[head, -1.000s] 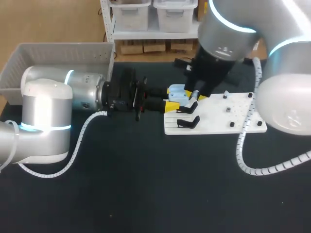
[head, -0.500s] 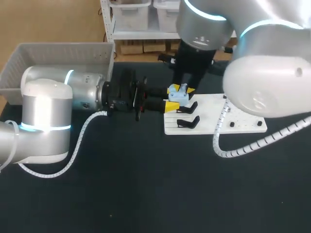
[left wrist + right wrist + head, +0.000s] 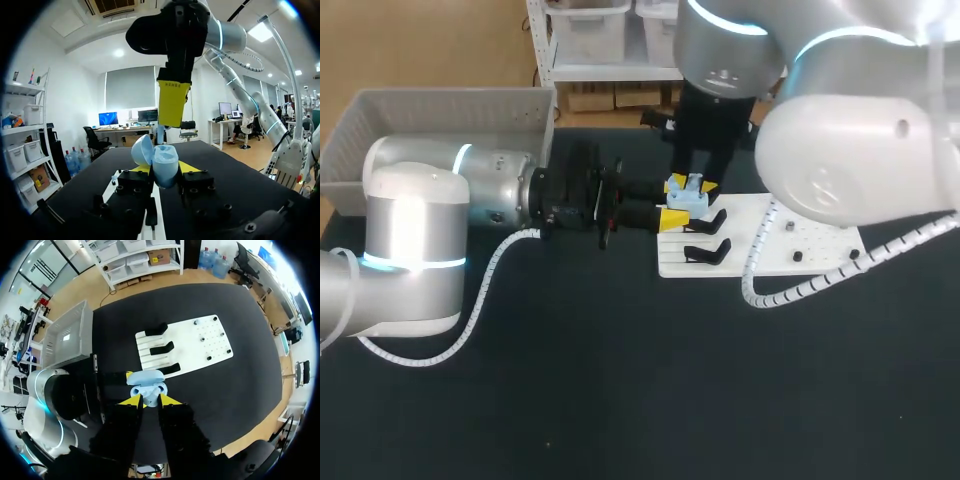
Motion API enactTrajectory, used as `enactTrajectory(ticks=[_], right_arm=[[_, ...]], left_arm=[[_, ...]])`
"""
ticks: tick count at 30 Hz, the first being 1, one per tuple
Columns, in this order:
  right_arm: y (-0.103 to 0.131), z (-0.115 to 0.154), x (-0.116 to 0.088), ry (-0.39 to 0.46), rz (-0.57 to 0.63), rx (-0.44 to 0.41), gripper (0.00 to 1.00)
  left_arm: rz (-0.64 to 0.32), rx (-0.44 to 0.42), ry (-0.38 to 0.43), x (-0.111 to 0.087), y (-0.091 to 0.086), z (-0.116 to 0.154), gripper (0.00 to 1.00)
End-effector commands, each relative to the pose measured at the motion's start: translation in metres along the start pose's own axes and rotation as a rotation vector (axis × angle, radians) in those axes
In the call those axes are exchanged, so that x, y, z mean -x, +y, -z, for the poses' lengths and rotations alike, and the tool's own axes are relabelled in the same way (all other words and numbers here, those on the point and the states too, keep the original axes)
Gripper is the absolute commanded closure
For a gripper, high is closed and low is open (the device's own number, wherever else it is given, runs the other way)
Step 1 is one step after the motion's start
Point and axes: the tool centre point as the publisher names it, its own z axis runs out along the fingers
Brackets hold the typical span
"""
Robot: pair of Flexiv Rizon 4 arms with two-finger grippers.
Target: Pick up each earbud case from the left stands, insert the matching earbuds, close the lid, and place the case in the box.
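Note:
An open light blue earbud case (image 3: 687, 199) hangs just above the white board's left edge. My left gripper (image 3: 677, 201) is shut on it from the sides. In the left wrist view the case (image 3: 163, 163) sits between the yellow tips of that gripper (image 3: 165, 170), lid tilted back. My right gripper (image 3: 693, 185) points straight down over the case, its fingers close together. In the right wrist view a small light blue earbud (image 3: 150, 390) shows pinched at the tips of that gripper (image 3: 150, 399), right against the case (image 3: 145, 377).
The white board (image 3: 805, 225) holds black stands (image 3: 706, 252) at its left and small pegs at its right. A grey box (image 3: 440, 115) stands at the back left. My right arm's large body hangs over the board's right part.
My right arm has moved its gripper a little to the left over the open case. My left arm and the case have stayed put.

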Motion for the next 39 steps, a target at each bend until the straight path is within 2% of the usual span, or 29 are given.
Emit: enactTrajectory(ticks=[1, 16, 32, 35, 36, 37, 39], right_arm=[[0.000, -0.001, 0.000, 0.005, -0.003, -0.002, 1.00], [-0.005, -0.006, -0.003, 0.026, -0.028, 0.003, 1.00], [-0.004, -0.014, 0.002, 0.025, -0.040, 0.005, 1.00], [-0.004, -0.011, 0.002, 0.021, -0.033, 0.009, 0.51], [-0.004, -0.009, 0.000, 0.018, -0.029, 0.013, 0.31], [-0.005, -0.006, -0.001, 0.011, -0.023, 0.016, 0.14], [-0.006, 0.002, -0.006, -0.001, -0.013, 0.031, 0.04]], left_arm=[[-0.003, 0.005, -0.003, -0.001, -0.001, 0.000, 1.00], [-0.003, 0.005, -0.003, -0.001, -0.001, 0.000, 1.00], [-0.003, 0.005, -0.003, -0.001, -0.001, 0.000, 1.00], [-0.003, 0.005, -0.003, -0.001, -0.001, 0.000, 1.00], [-0.003, 0.005, -0.003, -0.001, -0.001, 0.000, 1.00], [-0.003, 0.005, -0.003, -0.001, -0.001, 0.000, 1.00], [-0.003, 0.005, -0.003, -0.001, -0.001, 0.000, 1.00]])
